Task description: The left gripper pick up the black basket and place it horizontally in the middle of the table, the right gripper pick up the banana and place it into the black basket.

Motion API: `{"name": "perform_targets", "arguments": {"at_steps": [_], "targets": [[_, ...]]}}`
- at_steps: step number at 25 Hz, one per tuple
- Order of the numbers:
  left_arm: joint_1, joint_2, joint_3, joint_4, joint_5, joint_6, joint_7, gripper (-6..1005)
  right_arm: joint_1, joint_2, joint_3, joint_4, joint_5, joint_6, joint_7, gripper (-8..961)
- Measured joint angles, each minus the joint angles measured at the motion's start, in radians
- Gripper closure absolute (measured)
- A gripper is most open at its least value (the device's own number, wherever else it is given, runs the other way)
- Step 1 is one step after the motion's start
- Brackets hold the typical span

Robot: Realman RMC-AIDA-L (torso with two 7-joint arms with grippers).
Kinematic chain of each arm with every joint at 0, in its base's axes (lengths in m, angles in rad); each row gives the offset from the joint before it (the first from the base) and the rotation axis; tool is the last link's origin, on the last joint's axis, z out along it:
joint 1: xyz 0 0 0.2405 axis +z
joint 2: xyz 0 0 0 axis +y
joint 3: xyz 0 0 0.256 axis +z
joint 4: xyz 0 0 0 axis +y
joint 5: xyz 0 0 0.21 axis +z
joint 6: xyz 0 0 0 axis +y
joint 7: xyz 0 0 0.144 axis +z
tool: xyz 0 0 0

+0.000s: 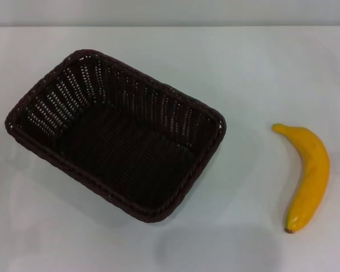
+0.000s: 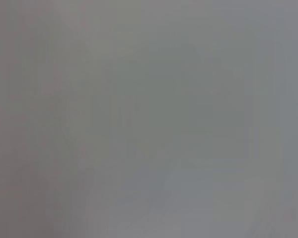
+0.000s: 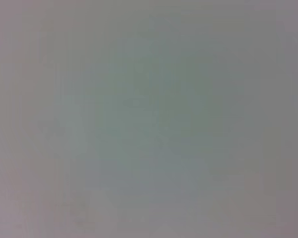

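Note:
The black basket [image 1: 116, 134] sits on the white table [image 1: 243, 73], left of centre in the head view, turned at an angle with its long side running from upper left to lower right. It is empty. The banana [image 1: 307, 173] lies on the table at the right, curved, with its brown tip toward the front edge, well apart from the basket. Neither gripper nor arm appears in the head view. Both wrist views show only a plain grey surface.
Bare tabletop stretches between the basket and the banana and behind both. The table's far edge runs along the top of the head view. No other objects are in sight.

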Motion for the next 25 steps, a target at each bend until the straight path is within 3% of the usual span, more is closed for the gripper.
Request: {"name": "perform_targets", "arguments": {"at_steps": [18,21,25], "targets": [[0.014,0.003,-0.007,-0.023,-0.01,-0.034,-0.053,137,-0.006,-0.004,0.003,0.012,0.001,-0.019,-0.011,101],[0.019,0.008,-0.004,0.014,-0.005,-0.028,-0.157,137,-0.005,-0.003,0.003,0.012,0.002,-0.018,-0.011,102],[0.031,0.012,-0.001,0.159,0.083,0.003,-0.416,137,-0.001,-0.001,0.003,0.012,0.002,-0.018,-0.01,103]]}}
